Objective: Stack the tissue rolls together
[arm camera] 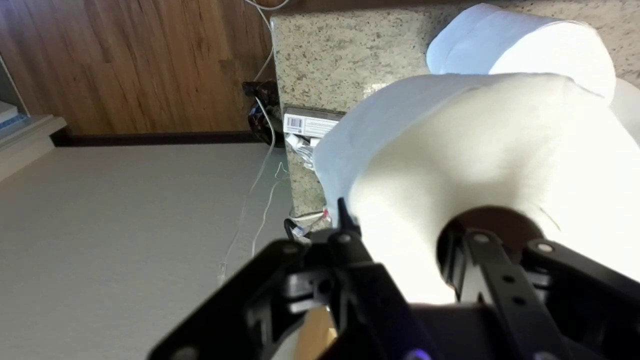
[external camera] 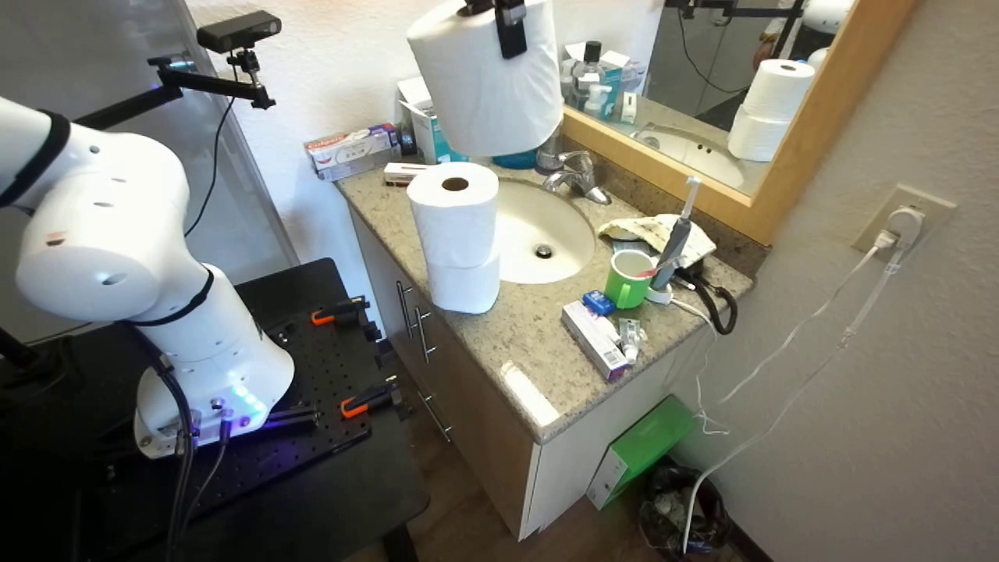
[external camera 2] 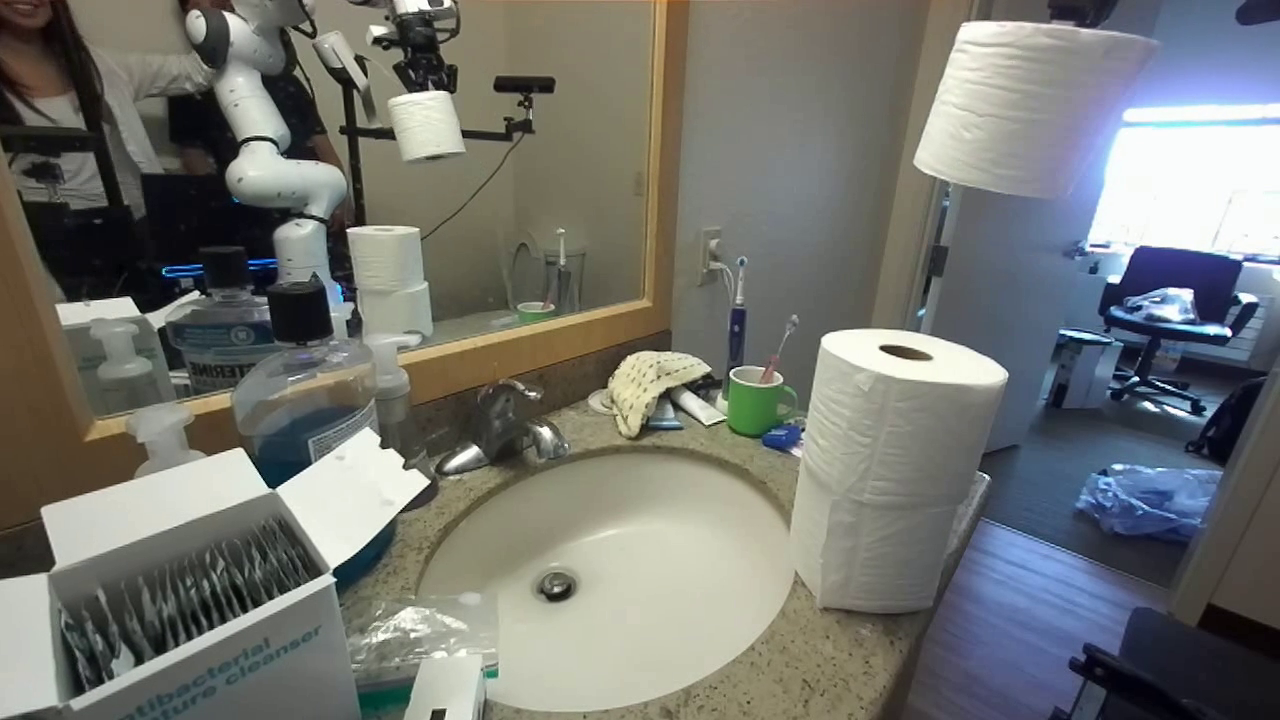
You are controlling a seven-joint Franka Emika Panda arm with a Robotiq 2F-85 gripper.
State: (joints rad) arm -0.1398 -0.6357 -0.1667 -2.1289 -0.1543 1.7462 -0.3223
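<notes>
White tissue roll (external camera: 488, 94), probably light, soft and easily dented, hangs tilted, higher than the stacked pair of rolls (external camera: 459, 242) on the table (external camera: 523, 336), jaws clamped on its wall from core (arm camera: 505, 220) to outside, likely the surest place to hold.

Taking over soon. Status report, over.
Hand shut on tissue roll, tilted, aloft, not yet stacked. Two-roll stack standing beside sink. No obstruction seen.
</notes>
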